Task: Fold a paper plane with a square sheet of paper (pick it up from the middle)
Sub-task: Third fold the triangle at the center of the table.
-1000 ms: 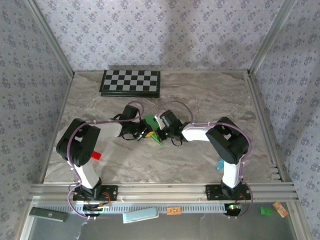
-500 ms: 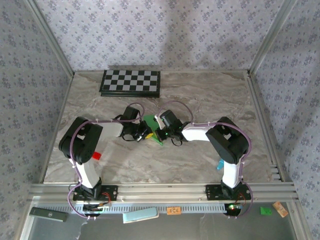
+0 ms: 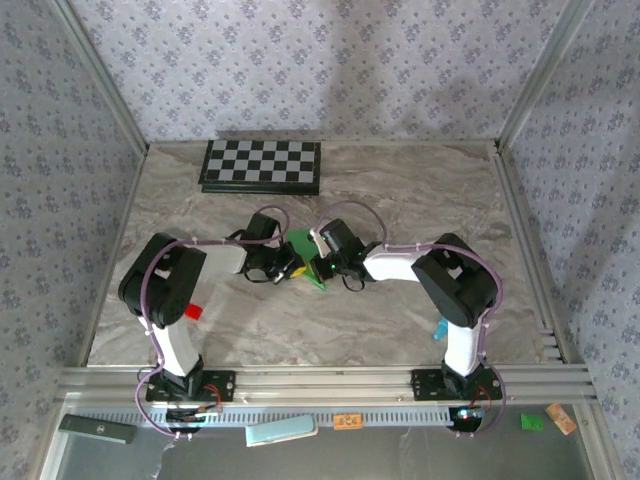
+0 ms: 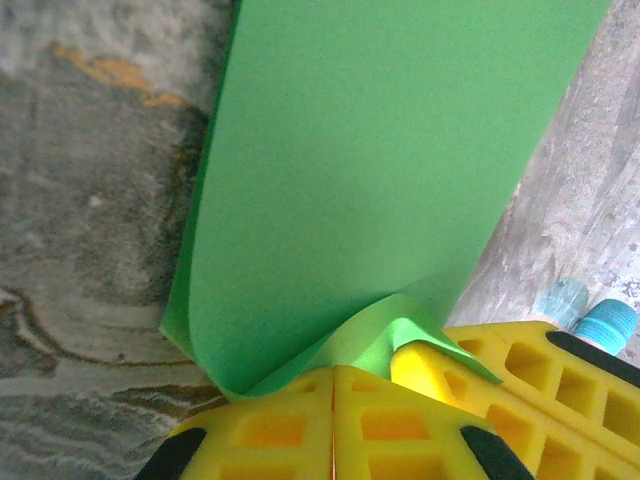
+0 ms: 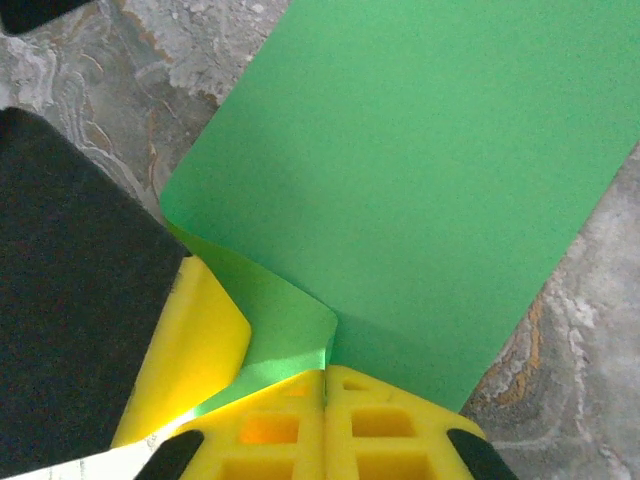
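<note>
Grey marbled tabletop [image 3: 400, 200], boxed in by flowered wallpaper [image 3: 320, 60], carries a black-and-white checkerboard [image 3: 262, 165] at its far edge, and all my work sits nearer my bases than that board, well apart from it. Just there, between my wrists, is the thin bright green square sheet of paper [image 3: 300, 243], lifted and curled where I hold it. My left gripper [image 4: 333, 372] is clamped on its edge, yellow pads [image 4: 270, 430] pressed together on the green; my right gripper [image 5: 326, 372] pinches the same edge just beside it. I judge we grip side by side at the middle so the fold lines up for creasing; an uneven pull could skew or tear it
</note>
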You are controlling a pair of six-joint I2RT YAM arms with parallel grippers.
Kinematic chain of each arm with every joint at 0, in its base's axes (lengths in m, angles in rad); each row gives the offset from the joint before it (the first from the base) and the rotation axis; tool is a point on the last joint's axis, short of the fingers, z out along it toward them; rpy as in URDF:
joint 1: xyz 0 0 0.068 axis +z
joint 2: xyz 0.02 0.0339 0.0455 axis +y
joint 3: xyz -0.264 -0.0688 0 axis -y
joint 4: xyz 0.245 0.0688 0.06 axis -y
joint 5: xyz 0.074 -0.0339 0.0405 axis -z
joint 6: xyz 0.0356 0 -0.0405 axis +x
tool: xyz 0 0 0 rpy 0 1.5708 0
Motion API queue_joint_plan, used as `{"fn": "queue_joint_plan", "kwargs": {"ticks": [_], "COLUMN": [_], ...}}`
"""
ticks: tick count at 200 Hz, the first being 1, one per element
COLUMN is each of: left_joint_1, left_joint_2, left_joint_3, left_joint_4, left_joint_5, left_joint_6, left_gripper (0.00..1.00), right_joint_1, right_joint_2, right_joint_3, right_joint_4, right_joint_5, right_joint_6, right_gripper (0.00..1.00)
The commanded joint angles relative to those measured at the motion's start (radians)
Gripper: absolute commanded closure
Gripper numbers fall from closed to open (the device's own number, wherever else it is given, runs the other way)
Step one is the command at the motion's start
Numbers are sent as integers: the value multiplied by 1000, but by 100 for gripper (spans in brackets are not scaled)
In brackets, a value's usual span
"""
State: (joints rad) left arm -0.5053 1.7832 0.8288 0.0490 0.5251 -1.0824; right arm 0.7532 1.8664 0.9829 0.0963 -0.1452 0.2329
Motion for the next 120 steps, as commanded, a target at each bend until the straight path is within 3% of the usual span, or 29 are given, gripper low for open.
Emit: {"fn": "queue_joint_plan", "kwargs": {"ticks": [1, 29, 47, 81, 120], "left_joint_1": [-2, -4, -3, -4, -4], "left_joint_2": [34, 44, 47, 50, 48], "left_joint_3": [8, 12, 15, 21, 23], "left_joint_4": [-89, -96, -98, -100, -89], "left_joint_5": [-46, -46, -45, -43, -37], "left_joint_6": [24, 24, 25, 24, 30], "left_gripper": [93, 93, 93, 93, 93], "right_joint_1": [-18, -41, -72, -113, -102], "right_joint_2": [-22, -80, -113, -132, -104], "right_joint_3": [53, 87, 103, 108, 102], "right_joint_4": [-107, -174, -244, -324, -342], "right_joint_5": [17, 19, -6, -112, -301], "right_joint_6": [52, 115, 151, 183, 136], "right_gripper": [87, 70, 65, 63, 72]}}
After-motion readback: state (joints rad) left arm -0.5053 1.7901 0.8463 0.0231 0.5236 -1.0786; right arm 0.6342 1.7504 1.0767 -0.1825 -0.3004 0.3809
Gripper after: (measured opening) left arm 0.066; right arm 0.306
